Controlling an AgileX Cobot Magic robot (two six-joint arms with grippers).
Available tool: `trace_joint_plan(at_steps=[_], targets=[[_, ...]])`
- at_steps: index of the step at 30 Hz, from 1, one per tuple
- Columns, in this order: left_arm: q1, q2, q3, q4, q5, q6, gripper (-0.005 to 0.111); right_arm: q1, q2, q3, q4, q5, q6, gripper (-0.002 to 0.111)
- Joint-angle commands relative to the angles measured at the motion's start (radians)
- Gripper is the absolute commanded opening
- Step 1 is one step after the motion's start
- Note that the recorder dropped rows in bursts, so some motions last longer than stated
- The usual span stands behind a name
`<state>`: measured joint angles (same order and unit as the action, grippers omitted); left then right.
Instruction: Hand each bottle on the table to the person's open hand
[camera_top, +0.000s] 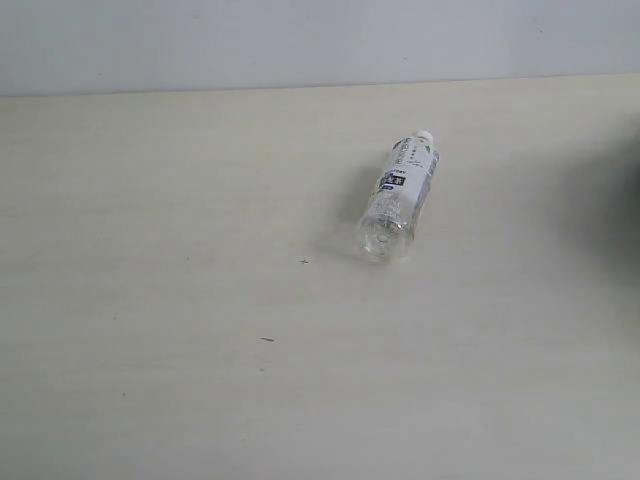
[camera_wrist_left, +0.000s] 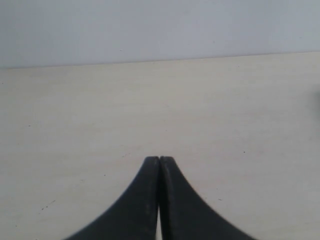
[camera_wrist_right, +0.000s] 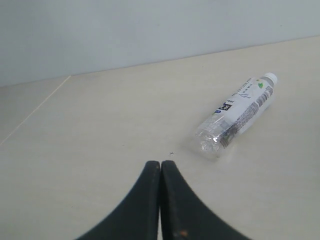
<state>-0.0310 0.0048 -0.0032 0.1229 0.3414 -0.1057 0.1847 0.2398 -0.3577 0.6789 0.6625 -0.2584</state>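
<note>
We see a single bottle (camera_top: 397, 198) lying on its side on the table (camera_top: 150, 300), right of the middle and in the far half. Its white cap points toward the far edge and its clear base is turned to the near side. The label is white with a small green mark and a dark patch. In the right wrist view the bottle lies well apart from the right gripper (camera_wrist_right: 160, 164), whose two black fingers are pressed together with nothing between them. The left gripper (camera_wrist_left: 159, 160) is likewise closed tight on nothing, with the table beneath it. A pale wall (camera_top: 300, 40) rises behind the far edge. We cannot identify the blurred dark shape (camera_top: 625, 190) at the right edge.
</note>
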Motion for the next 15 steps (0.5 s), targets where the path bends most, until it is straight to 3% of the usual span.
trace_joint_plan(at_steps=[1,15], targets=[[-0.001,-0.005,0.003,0.003,-0.007,-0.003,0.003,0.002,-0.006,0.003,0.011,0.001,-0.001,0.0],[-0.001,-0.005,0.003,0.003,-0.007,-0.003,0.003,0.002,-0.006,0.003,0.021,0.001,-0.003,0.0]])
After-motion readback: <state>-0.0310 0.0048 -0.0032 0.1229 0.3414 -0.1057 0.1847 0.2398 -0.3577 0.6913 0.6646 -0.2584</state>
